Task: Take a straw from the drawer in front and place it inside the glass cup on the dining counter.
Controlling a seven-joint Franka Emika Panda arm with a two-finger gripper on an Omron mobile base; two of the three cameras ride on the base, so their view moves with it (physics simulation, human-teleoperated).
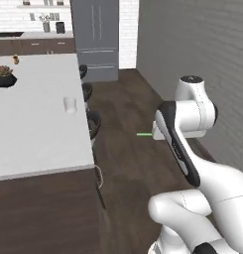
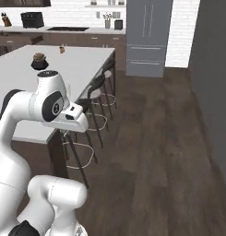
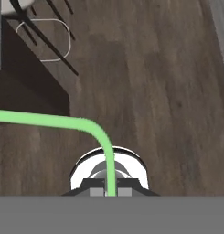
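Dark wooden planks cover the floor (image 1: 133,158) of this kitchen, running back to a grey fridge (image 1: 95,39) and a white brick wall (image 1: 128,30). Off to the arm's left stands the dining counter (image 1: 38,144) — a broad white-topped desk with dark-brown sides. On its top, near the edge closest to the stools (image 2: 93,97), sits the glass cup (image 1: 69,105), upright and alone; a small potted plant (image 1: 4,75) rests farther back on the same top, well apart from it. The white arm is raised beside the desk, out over the floor. In the hand view the pincer (image 3: 111,191) is closed on the straw (image 3: 63,122), which rises between the dark tips as a light-green line, bends and runs off to the left edge of that view. From the left base view a short green end of the straw pokes out beside the wrist, pointing toward the desk — clear of the cup, well apart from it.
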